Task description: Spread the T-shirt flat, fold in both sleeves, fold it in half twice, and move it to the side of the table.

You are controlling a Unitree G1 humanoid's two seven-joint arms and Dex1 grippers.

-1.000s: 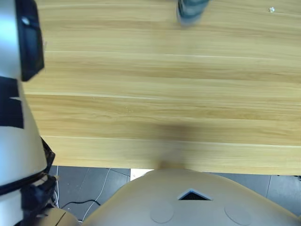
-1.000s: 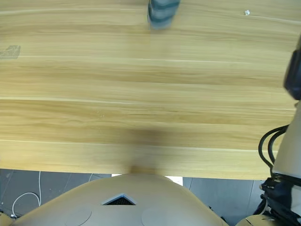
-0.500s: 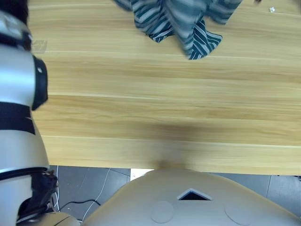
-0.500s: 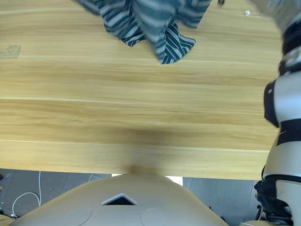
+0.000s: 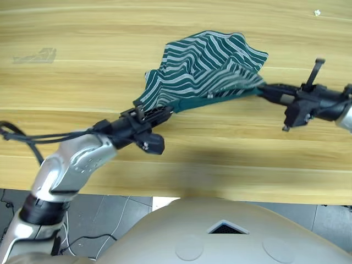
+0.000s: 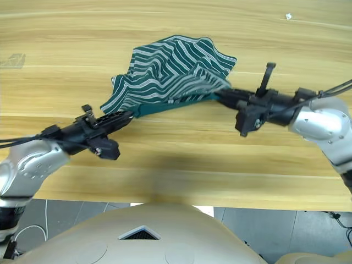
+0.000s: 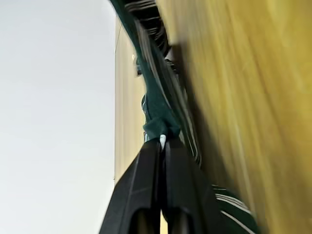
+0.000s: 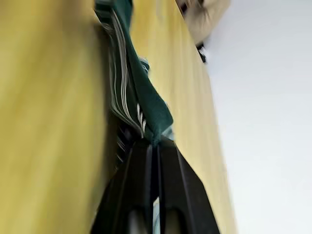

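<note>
Left claw (image 5: pixel 166 112) and right claw (image 5: pixel 264 88) each pinched tight on the T-shirt (image 5: pixel 204 63), stretched over the worktop (image 5: pixel 82 27).

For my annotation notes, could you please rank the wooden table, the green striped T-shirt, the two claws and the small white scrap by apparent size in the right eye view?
1. light wooden table
2. green white-striped T-shirt
3. left claw and right claw, about alike
4. small white scrap
</note>
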